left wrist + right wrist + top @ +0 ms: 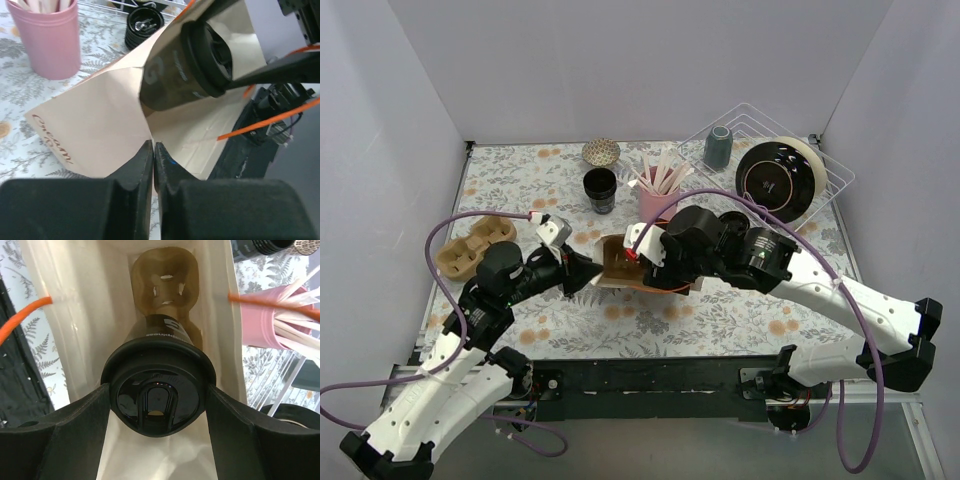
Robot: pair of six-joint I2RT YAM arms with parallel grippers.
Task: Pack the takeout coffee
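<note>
The takeout coffee [158, 392], a black cup with a glossy black lid, is tipped into the mouth of a brown paper bag [613, 264] with orange handles. My right gripper [157, 389] is shut on the cup just under the lid's rim, one finger [75, 435] on each side. In the left wrist view the takeout coffee [182, 67] sits partly inside the bag [95, 117]. My left gripper [153, 146] is slightly open at the bag's edge. A moulded cup carrier [165, 280] lies deep inside the bag.
A pink cup of wooden stirrers [658, 196] stands just behind the bag, with a lidless black cup [600, 189] to its left. A wire rack [825, 170] at the back right holds a grey-blue tumbler [718, 147]. A second cardboard carrier [473, 246] lies at the left.
</note>
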